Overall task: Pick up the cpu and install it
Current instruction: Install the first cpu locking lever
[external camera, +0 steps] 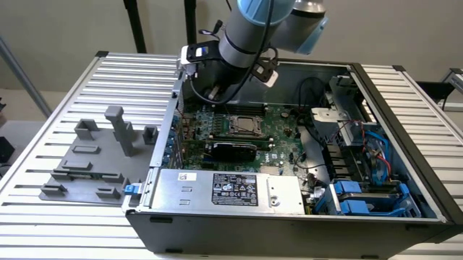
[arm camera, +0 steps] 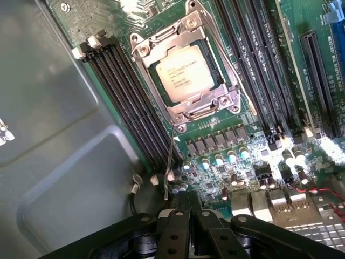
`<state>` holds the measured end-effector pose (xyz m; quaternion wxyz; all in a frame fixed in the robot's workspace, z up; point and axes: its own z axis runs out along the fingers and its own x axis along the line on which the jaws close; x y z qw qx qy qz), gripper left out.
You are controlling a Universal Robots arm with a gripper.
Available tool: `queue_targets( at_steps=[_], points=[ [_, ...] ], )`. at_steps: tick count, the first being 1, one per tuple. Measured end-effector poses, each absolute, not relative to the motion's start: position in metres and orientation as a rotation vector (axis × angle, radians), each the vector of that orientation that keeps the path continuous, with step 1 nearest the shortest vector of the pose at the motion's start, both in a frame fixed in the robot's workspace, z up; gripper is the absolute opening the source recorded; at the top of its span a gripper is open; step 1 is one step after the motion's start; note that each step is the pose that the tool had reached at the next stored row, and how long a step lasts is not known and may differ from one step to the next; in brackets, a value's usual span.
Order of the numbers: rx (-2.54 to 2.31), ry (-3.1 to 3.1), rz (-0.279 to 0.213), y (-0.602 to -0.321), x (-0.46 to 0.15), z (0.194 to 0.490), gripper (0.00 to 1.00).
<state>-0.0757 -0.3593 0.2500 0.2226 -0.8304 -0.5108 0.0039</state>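
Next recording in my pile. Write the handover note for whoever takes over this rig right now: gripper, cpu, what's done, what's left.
The gripper is shut and holds nothing. It hangs over the motherboard inside the open computer case.
The cpu lies flat in the socket, with the metal frame around its rim.
Done: the cpu is in the socket and released.
Left: a thin wire lever stands off the board by the socket's corner. I cannot tell whether it is latched, so check that.
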Motion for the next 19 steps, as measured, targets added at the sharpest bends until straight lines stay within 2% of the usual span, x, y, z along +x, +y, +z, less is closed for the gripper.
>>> queue_targets(
  at_steps=[19],
  points=[
    [-2.36, -1.242, -0.027, -0.3594, -0.0839, 0.2435, 0.11]
  ],
)
